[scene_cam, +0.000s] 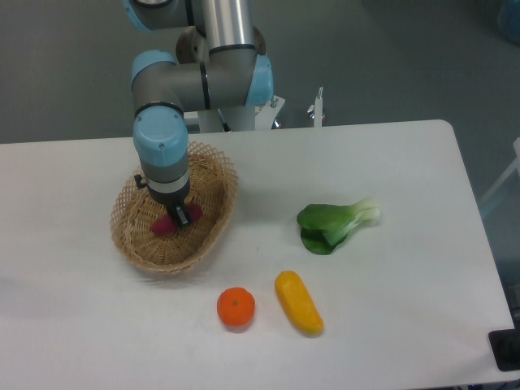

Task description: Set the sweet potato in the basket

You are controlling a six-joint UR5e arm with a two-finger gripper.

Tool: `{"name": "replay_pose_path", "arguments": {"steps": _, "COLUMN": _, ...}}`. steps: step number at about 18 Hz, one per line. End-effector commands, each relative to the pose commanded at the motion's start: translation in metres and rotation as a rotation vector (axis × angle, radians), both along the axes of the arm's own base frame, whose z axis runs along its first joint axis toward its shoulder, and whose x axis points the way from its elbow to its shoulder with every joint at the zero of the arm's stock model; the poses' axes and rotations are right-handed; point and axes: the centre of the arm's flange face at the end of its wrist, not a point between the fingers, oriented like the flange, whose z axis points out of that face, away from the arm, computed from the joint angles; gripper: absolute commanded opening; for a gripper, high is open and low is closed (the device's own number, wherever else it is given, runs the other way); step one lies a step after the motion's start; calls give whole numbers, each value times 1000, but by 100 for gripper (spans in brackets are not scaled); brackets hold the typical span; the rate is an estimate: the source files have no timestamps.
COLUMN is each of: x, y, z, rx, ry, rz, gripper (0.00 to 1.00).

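The oval tan wicker basket (210, 231) sits on the left part of the white table. My gripper (178, 217) hangs low inside the basket, pointing down. The magenta-red sweet potato (163, 225) shows on both sides of the dark fingers, over the basket's woven floor. The fingers look closed on the sweet potato. Whether it touches the basket floor I cannot tell.
A green bok choy (335, 224) lies right of centre. A round orange fruit (236, 308) and a yellow-orange oblong vegetable (298, 303) lie near the front. The arm's elbow and base (219, 73) stand behind the basket.
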Motion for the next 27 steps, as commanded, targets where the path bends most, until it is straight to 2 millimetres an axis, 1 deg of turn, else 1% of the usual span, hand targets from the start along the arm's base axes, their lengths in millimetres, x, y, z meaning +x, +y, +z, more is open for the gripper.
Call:
{"name": "replay_pose_path", "arguments": {"steps": 2, "x": -1, "y": 1, "z": 3, "rx": 7, "ry": 4, "rz": -2, "gripper": 83}}
{"name": "replay_pose_path", "arguments": {"steps": 4, "x": -4, "y": 2, "z": 10, "rx": 17, "ry": 14, "rz": 0, "gripper": 100}}
{"name": "replay_pose_path", "arguments": {"steps": 7, "x": -13, "y": 4, "z": 16, "rx": 26, "ry": 27, "rz": 15, "gripper": 100}}
{"name": "replay_pose_path", "arguments": {"steps": 8, "x": -21, "y": 2, "z": 21, "rx": 36, "ry": 35, "rz": 30, "gripper": 100}}
{"name": "replay_pose_path", "arguments": {"steps": 9, "x": -33, "y": -2, "z": 27, "rx": 47, "ry": 41, "rz": 51, "gripper": 100}}
{"name": "replay_pose_path", "arguments": {"steps": 11, "x": -52, "y": -8, "z": 41, "rx": 68, "ry": 56, "rz": 78, "gripper": 100}}
{"name": "replay_pose_path", "arguments": {"steps": 15, "x": -99, "y": -18, "z": 58, "rx": 94, "ry": 87, "rz": 150, "gripper": 100}}
{"name": "replay_pose_path", "arguments": {"steps": 18, "x": -140, "y": -26, "z": 78, "rx": 124, "ry": 119, "rz": 202, "gripper": 100}}
{"name": "replay_pose_path", "arguments": {"steps": 20, "x": -164, "y": -31, "z": 84, "rx": 134, "ry": 131, "rz": 237, "gripper": 100}}
{"name": "replay_pose_path", "arguments": {"steps": 21, "x": -178, "y": -34, "z": 82, "rx": 131, "ry": 132, "rz": 255, "gripper": 100}}
{"name": "replay_pose_path", "arguments": {"steps": 23, "x": -211, "y": -48, "z": 79, "rx": 130, "ry": 137, "rz": 246, "gripper": 100}}
{"name": "replay_pose_path", "arguments": {"steps": 24, "x": -226, "y": -59, "z": 79, "rx": 129, "ry": 141, "rz": 234, "gripper": 100}}
{"name": "replay_pose_path", "arguments": {"steps": 26, "x": -252, "y": -79, "z": 83, "rx": 133, "ry": 150, "rz": 203, "gripper": 100}}
{"name": "replay_pose_path", "arguments": {"steps": 27, "x": -268, "y": -89, "z": 86, "rx": 136, "ry": 151, "rz": 193, "gripper": 100}}
